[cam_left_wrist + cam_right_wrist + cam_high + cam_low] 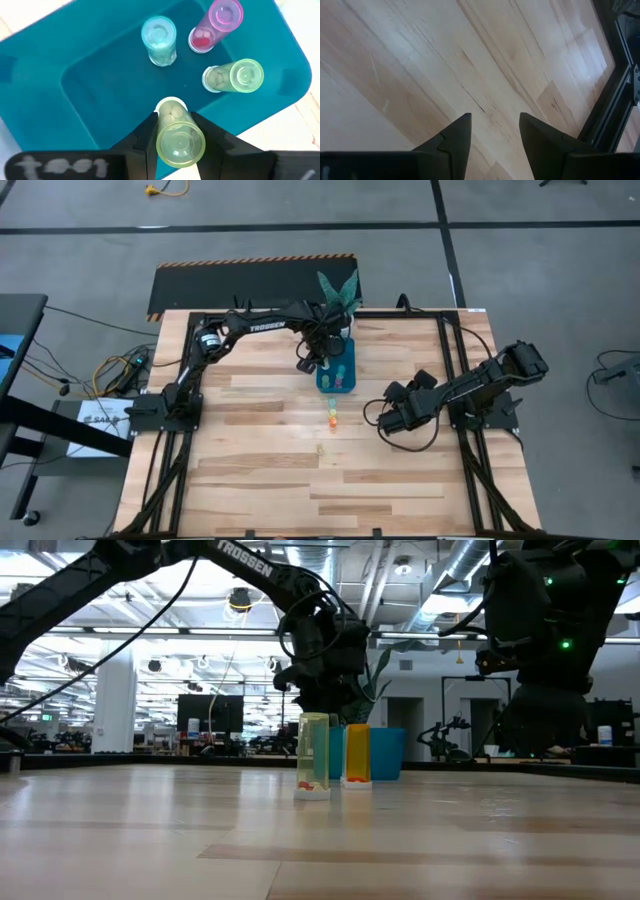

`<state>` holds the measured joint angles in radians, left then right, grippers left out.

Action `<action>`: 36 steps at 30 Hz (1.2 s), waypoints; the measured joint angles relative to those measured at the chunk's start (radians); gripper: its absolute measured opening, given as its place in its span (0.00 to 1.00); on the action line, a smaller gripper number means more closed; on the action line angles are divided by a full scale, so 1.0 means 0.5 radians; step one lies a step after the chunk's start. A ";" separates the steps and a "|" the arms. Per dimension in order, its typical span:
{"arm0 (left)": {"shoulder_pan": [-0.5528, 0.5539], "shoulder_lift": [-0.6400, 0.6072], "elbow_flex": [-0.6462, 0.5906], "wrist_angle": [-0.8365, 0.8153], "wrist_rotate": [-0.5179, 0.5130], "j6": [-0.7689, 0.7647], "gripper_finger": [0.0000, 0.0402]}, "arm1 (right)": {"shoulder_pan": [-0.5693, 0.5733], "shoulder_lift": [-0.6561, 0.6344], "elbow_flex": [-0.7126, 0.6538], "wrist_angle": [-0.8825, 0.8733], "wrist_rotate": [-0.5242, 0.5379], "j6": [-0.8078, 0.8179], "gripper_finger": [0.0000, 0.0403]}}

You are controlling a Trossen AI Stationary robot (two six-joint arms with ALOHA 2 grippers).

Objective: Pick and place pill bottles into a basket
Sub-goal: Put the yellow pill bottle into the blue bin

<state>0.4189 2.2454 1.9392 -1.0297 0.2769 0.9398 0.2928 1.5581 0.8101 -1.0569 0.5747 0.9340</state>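
Note:
My left gripper (pixel 172 117) is over the teal basket (pixel 100 100), shut on a yellow-green pill bottle (pixel 177 140). It also shows in the high view (pixel 318 360), at the basket's left side (pixel 337 385). Three bottles are in the basket: a light blue one (pixel 159 39), a pink one (pixel 217 22) and a green one (pixel 235 76). Four more bottles stand on the table in front of the basket: a light teal one, two yellow-green ones (pixel 313 755) and an orange one (pixel 357 753). My right gripper (pixel 492 117) is open and empty above bare wood on the right (pixel 388 420). My left gripper pinches the yellow-green bottle by its two sides (pixel 162 132) between its two fingers. The fingers come from above, pointing down, and lie along the bottle. The bottle's white end (pixel 170 106) points down into the basket, and the bottle is lifted clear of it.
A white pot with a green plant (pixel 338 295) stands just behind the basket at the far edge. Black frame rails (pixel 455 370) run along the table's sides. Bare wood (pixel 300 480) lies across the near half of the table.

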 joint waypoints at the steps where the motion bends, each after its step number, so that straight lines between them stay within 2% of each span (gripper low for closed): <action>1: -0.003 -0.001 0.000 0.002 0.000 0.000 0.21 | 0.000 0.000 0.000 0.000 0.000 0.000 0.39; 36: -0.050 -0.003 0.000 -0.001 -0.042 -0.072 0.21 | 0.000 0.000 0.000 0.025 -0.001 0.000 0.39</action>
<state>0.3939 2.2440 1.9394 -1.0302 0.2558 0.9039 0.2928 1.5581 0.8101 -1.0443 0.5743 0.9340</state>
